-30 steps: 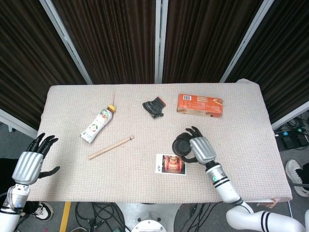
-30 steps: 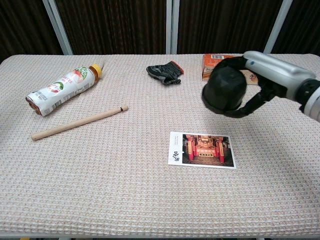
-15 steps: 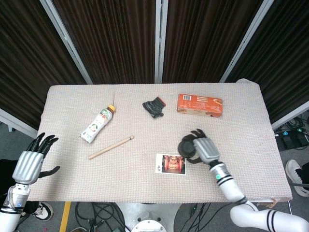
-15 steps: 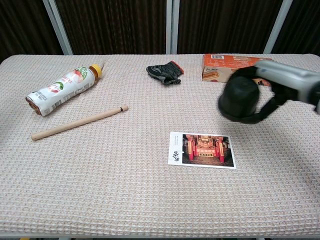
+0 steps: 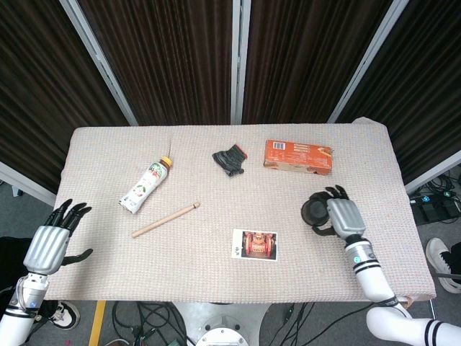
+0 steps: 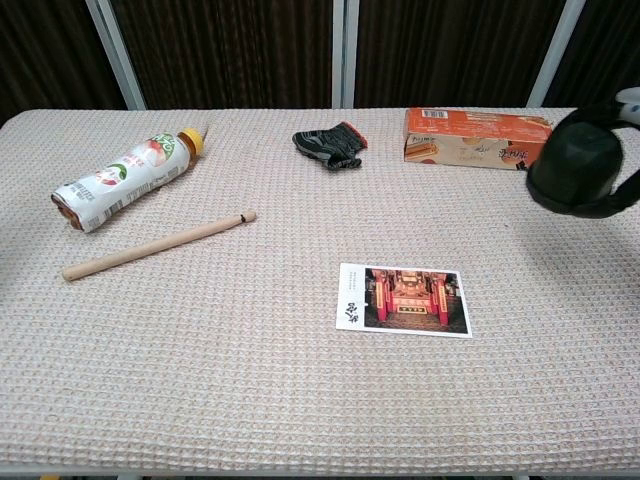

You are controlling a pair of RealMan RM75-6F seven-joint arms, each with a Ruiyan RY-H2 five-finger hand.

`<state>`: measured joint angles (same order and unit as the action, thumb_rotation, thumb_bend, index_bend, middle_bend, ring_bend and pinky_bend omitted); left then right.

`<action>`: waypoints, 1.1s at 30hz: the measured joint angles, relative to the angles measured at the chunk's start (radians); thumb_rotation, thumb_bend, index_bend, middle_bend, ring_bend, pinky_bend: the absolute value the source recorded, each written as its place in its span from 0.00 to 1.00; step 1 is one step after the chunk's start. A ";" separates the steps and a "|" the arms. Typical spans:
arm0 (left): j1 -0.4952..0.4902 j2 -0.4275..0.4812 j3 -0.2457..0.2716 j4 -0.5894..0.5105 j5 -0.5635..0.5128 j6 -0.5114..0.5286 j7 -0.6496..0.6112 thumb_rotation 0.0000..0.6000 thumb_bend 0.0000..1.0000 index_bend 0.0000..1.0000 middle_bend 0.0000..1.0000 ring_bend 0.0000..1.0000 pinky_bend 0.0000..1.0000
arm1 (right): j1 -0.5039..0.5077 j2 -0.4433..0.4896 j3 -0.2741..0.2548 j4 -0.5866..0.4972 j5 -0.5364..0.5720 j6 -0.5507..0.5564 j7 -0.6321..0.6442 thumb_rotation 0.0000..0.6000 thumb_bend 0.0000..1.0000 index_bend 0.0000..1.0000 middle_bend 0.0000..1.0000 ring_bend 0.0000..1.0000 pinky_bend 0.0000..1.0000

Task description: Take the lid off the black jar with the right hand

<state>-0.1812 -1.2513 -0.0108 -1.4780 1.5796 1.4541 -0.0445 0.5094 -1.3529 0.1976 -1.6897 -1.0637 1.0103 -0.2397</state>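
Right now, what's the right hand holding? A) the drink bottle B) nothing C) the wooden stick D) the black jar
D: the right hand is wrapped around the black jar, held off the table near its right side, while the bottle and stick lie untouched on the left.

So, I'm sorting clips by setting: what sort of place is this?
Probably a lab or studio test bench: a table under waffle-weave cloth, dark curtain panels behind, cables on the floor, assorted props laid out.
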 measured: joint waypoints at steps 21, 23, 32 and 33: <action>-0.011 -0.012 -0.012 -0.002 -0.015 -0.014 0.047 1.00 0.13 0.15 0.11 0.00 0.15 | 0.008 0.012 -0.032 -0.030 -0.056 0.048 -0.010 1.00 0.23 0.41 0.46 0.10 0.00; -0.010 -0.009 -0.017 -0.006 -0.023 -0.012 0.065 1.00 0.13 0.15 0.11 0.00 0.15 | 0.045 -0.033 -0.027 -0.046 -0.073 0.033 -0.054 1.00 0.23 0.40 0.46 0.10 0.00; -0.019 -0.028 -0.024 0.001 -0.038 -0.027 0.120 1.00 0.13 0.15 0.11 0.00 0.15 | 0.058 -0.015 -0.027 -0.127 -0.035 0.066 -0.182 1.00 0.23 0.38 0.44 0.10 0.00; -0.019 -0.030 -0.023 0.003 -0.036 -0.027 0.121 1.00 0.13 0.15 0.11 0.00 0.15 | 0.037 0.014 -0.028 -0.112 -0.018 0.073 -0.149 1.00 0.23 0.38 0.44 0.10 0.00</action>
<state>-0.2004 -1.2814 -0.0343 -1.4751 1.5432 1.4274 0.0765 0.5463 -1.3384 0.1694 -1.8016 -1.0813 1.0835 -0.3889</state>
